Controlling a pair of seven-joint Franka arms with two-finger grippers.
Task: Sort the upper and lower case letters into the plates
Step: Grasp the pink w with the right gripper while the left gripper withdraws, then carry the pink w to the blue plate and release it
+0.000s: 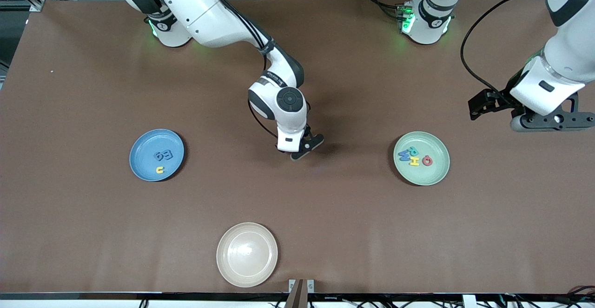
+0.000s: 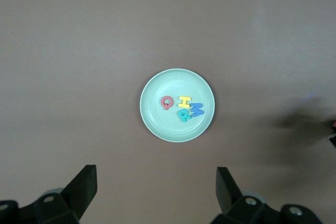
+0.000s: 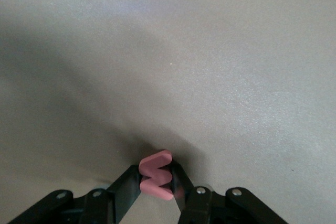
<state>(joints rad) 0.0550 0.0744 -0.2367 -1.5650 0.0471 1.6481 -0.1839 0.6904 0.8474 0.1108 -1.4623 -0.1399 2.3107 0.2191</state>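
Note:
My right gripper (image 1: 304,152) is shut on a pink letter (image 3: 156,174) shaped like a W, low over the bare table between the two plates; the letter is hidden in the front view. The blue plate (image 1: 139,140) toward the right arm's end holds two dark blue letters (image 1: 163,155) and a yellow letter (image 1: 160,170). The pale green plate (image 1: 437,173) toward the left arm's end holds several letters: teal (image 2: 183,115), blue (image 2: 196,109), yellow (image 2: 184,100) and red (image 2: 167,103). My left gripper (image 2: 156,174) is open and empty, high over the table beside the green plate (image 2: 157,119).
A cream-beige plate (image 1: 247,254) lies empty near the table's front edge, nearer to the front camera than the right gripper. The left arm (image 1: 553,89) hangs over its end of the table and waits.

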